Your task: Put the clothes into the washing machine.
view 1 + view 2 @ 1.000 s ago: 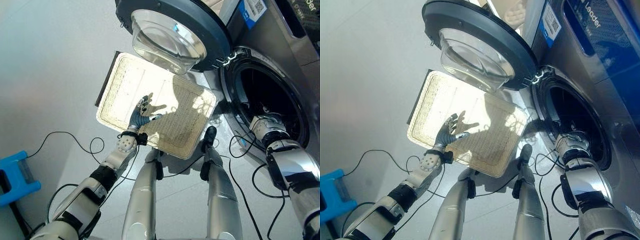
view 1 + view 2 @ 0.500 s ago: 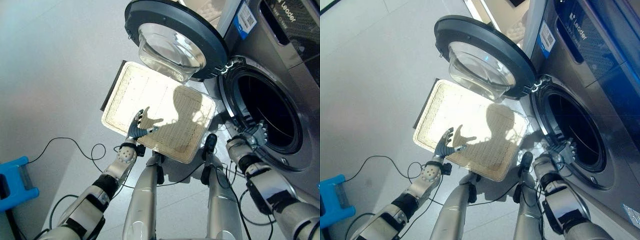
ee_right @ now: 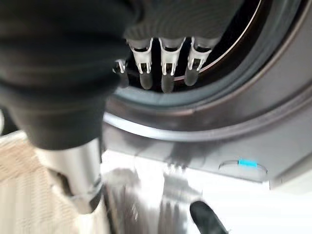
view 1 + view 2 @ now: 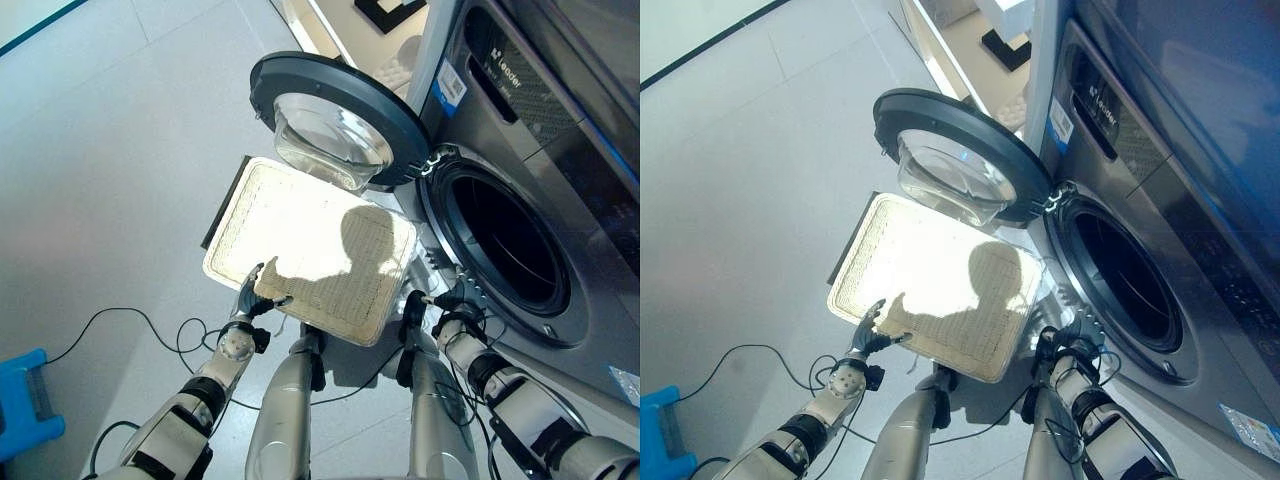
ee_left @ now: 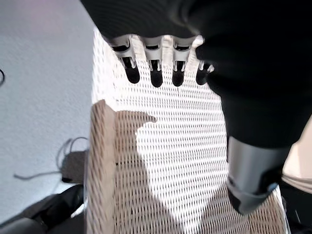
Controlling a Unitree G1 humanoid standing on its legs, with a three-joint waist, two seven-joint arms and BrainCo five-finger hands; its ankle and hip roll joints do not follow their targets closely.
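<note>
The washing machine (image 4: 560, 150) stands at the right, its round door (image 4: 345, 115) swung wide and its drum opening (image 4: 505, 245) dark inside. I see no clothes in the drum's visible part. A flat wicker basket (image 4: 310, 250) lies empty on the floor under the door. My left hand (image 4: 255, 297) hovers open at the basket's near left corner, fingers (image 5: 155, 73) straight above the weave (image 5: 165, 146). Open too, my right hand (image 4: 450, 300) sits low in front of the machine, just below the drum's rubber rim (image 3: 234, 73).
A blue stool (image 4: 25, 400) sits on the grey tiled floor at the lower left. The open door overhangs the basket's far end. A dark-edged board (image 4: 222, 200) peeks out along the basket's left side.
The camera has lifted, so the whole scene has shifted. My right hand has come out of the drum. My left hand drew back from the basket's middle to its near edge.
</note>
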